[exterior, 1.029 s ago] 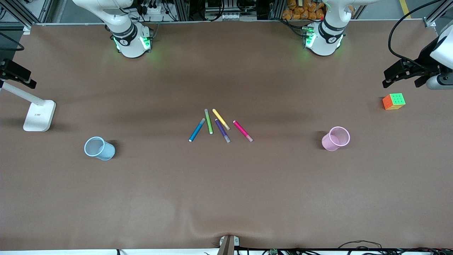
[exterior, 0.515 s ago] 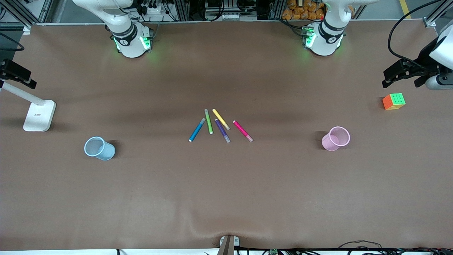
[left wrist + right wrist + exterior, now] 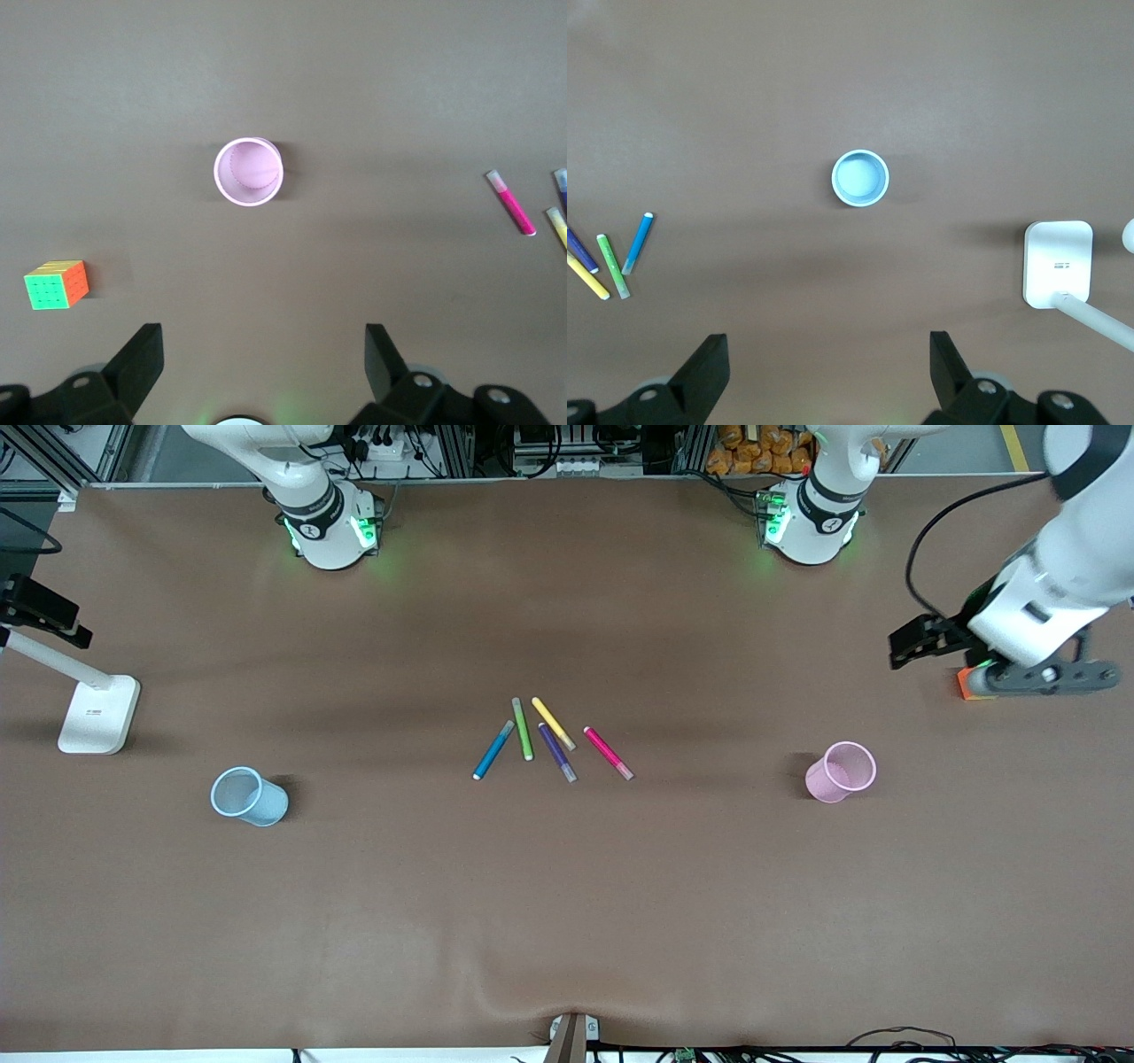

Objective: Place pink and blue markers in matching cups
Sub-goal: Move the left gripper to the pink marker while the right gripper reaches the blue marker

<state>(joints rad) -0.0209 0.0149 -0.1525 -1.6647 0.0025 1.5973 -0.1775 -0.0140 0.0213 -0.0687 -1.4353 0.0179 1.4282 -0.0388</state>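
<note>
Flat, slim pink marker (image 3: 608, 753).

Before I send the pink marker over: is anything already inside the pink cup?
Nothing shows inside the pink cup: the left wrist view looks straight down onto its bare bottom. The pink marker lies on the table among the other pens.

Bare table surrounds the pink cup (image 3: 840, 771) and blue cup (image 3: 249, 796), both well apart from everything. The pink marker (image 3: 608, 753) lies just beside the purple pen (image 3: 557, 752); the blue marker (image 3: 493, 750) nearly touches the green pen (image 3: 523, 729).
</note>
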